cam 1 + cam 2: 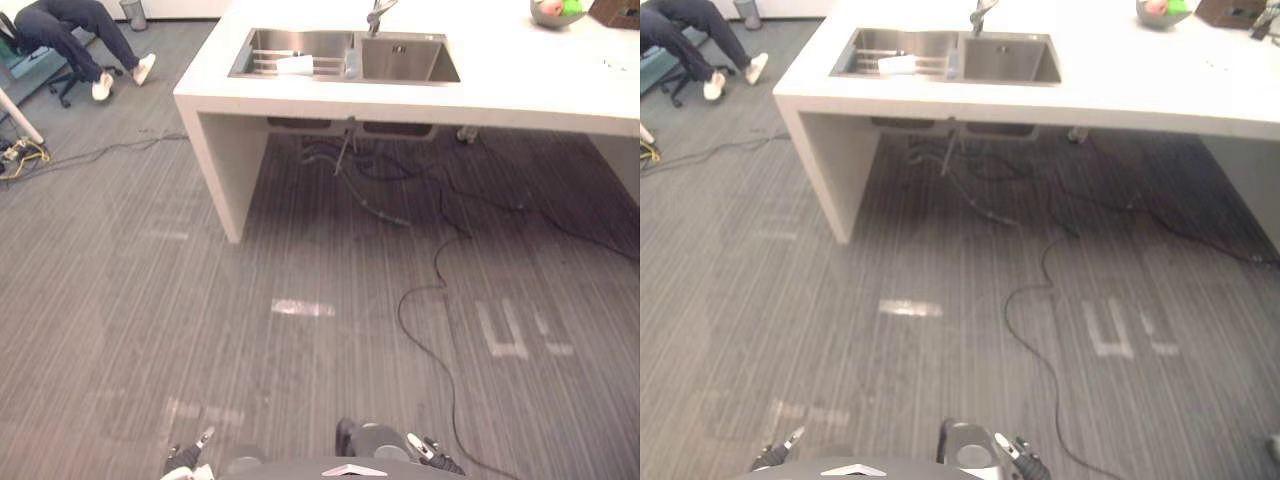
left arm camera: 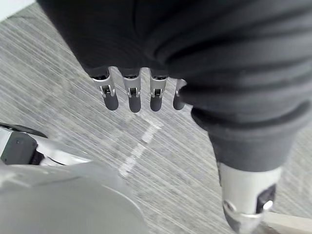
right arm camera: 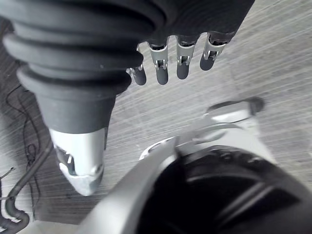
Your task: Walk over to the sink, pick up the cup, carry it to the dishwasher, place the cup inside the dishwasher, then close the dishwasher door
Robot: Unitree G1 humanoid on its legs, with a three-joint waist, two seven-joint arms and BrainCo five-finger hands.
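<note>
A steel double sink (image 1: 405, 62) is set in a white counter (image 1: 520, 85) some way ahead of me. In its left basin a white cup (image 1: 295, 64) lies on a wire rack. A tap (image 1: 378, 15) rises behind the basins. My left hand (image 1: 190, 456) and right hand (image 1: 430, 448) hang low at the near edge of the eye views, far from the sink. The left wrist view has the left hand's fingers (image 2: 132, 95) relaxed over striped grey carpet, holding nothing. The right hand's fingers (image 3: 161, 69) are relaxed and empty too.
A person (image 1: 70, 35) sits on an office chair at the far left, near a bin (image 1: 133, 12). Black cables (image 1: 430, 290) trail over the carpet from under the counter. A bowl of fruit (image 1: 555, 10) stands at the counter's far right. The counter's side panel (image 1: 225, 165) reaches the floor.
</note>
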